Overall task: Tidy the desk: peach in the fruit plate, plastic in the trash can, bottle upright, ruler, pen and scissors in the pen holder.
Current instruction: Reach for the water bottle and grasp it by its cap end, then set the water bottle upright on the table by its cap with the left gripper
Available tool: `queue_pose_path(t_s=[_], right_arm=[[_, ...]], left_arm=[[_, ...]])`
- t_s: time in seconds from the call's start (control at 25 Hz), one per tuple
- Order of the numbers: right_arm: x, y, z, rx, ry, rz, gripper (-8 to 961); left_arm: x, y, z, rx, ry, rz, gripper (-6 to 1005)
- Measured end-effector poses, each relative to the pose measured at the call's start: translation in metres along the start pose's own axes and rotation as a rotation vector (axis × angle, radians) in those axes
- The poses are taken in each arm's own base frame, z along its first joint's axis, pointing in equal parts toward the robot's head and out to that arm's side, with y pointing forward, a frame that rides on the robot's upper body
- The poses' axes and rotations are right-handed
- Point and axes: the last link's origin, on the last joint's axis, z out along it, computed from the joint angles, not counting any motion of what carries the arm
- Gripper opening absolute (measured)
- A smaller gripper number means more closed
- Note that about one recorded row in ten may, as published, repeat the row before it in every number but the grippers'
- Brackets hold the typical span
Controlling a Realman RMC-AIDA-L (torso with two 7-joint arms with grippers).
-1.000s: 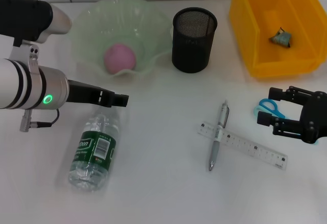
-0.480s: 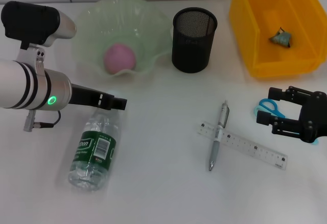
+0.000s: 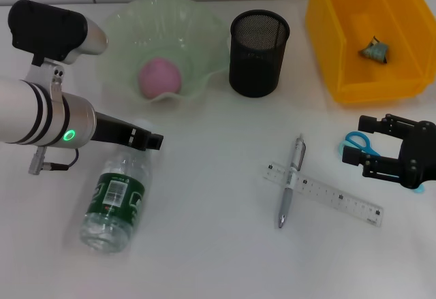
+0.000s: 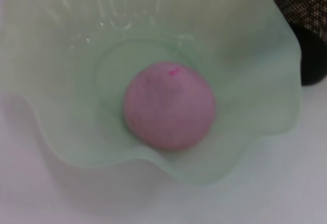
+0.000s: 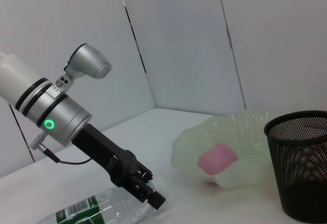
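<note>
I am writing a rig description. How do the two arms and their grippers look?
The left arm is a silver-white cylinder with black bands, a glowing green ring light, a thin grey cable and a black-and-silver housing above. Its left gripper is slim and black. The right gripper is black with angular fingers.

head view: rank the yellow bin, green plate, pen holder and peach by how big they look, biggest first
1. Yellow bin, though partly cut off by the frame edge.
2. Green plate, close behind the bin in spread.
3. Pen holder.
4. Peach, smallest, lying in the plate.
The bin and plate are near enough that their order is unsure.
</note>
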Motion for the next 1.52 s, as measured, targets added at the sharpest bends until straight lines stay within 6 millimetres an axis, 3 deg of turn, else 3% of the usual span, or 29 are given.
queue_pose_path(t_s=[0.08, 0.52, 0.64, 0.92, 1.52], right_arm=[[0.000, 0.000, 0.000, 0.000, 0.001, 0.001, 760], [0.004, 0.001, 0.001, -0.002, 0.008, 0.020, 758], [0.005, 0.000, 0.001, 0.001, 0.009, 0.023, 758], [0.005, 0.000, 0.001, 0.002, 0.010, 0.024, 757], [0.004, 0.000, 0.000, 0.006, 0.004, 0.026, 755]], left_arm=[[0.000, 0.001, 0.000, -0.002, -0.004, 0.016, 623], [0.002, 0.009, -0.003, -0.012, -0.015, 0.097, 462], [0.002, 0.013, -0.006, -0.021, -0.017, 0.127, 460], [0.009, 0.029, -0.037, -0.128, 0.137, 0.270, 456], [0.009, 0.008, -0.066, -0.250, 0.363, 0.354, 448]])
